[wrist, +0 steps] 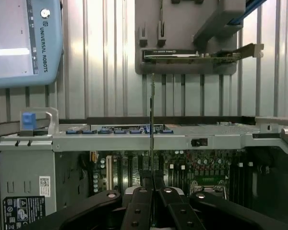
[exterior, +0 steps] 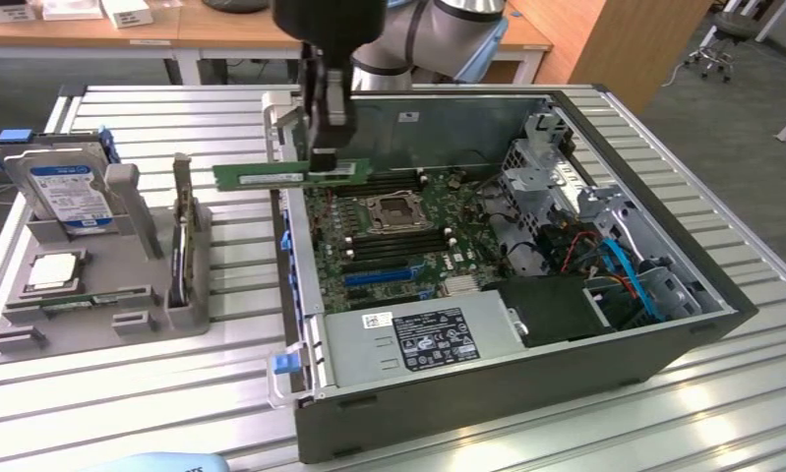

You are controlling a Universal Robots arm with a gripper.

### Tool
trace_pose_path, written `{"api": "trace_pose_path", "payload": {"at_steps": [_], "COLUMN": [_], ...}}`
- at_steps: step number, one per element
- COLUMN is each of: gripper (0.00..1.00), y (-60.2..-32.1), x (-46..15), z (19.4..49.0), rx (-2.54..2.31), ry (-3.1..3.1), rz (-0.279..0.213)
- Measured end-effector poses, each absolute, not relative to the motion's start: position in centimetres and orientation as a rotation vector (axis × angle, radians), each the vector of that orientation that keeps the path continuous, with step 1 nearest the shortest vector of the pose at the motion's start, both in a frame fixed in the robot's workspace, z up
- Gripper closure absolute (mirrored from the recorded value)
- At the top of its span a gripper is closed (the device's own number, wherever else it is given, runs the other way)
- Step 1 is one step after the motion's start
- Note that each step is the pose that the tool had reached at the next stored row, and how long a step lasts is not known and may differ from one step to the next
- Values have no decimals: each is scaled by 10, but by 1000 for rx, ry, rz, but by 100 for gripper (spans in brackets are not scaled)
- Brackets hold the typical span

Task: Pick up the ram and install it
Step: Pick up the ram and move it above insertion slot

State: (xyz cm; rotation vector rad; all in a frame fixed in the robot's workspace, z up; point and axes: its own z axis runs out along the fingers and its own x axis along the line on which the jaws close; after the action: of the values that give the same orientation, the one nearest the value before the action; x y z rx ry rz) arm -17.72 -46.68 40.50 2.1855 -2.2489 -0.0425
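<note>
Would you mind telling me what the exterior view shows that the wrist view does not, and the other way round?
Exterior view: the ram seen on its flat green face, plus the hard drive and processor chip in the grey holder. Wrist view: the ram edge-on as a thin line, and a pale blue box lettered UNIVERSAL ROBOTS. Both: the gripper shut on the ram above the open case's side wall.

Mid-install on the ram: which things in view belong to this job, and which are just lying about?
In the job:
- ram, gripped by the shut gripper above the case
- open computer case
- motherboard

Lying about:
- hard drive
- processor chip
- upright card
- gray holder
</note>
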Motion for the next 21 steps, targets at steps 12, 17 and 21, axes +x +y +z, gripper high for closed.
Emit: {"api": "trace_pose_path", "payload": {"at_steps": [12, 17, 21], "gripper": [88, 88, 88], "y": [-467, -467, -467], "x": [-127, -107, -90], "z": [405, 405, 405], "rx": [2190, 2192, 2194], "ry": [-2245, -2243, -2241], "rz": [-43, -43, -43]}}
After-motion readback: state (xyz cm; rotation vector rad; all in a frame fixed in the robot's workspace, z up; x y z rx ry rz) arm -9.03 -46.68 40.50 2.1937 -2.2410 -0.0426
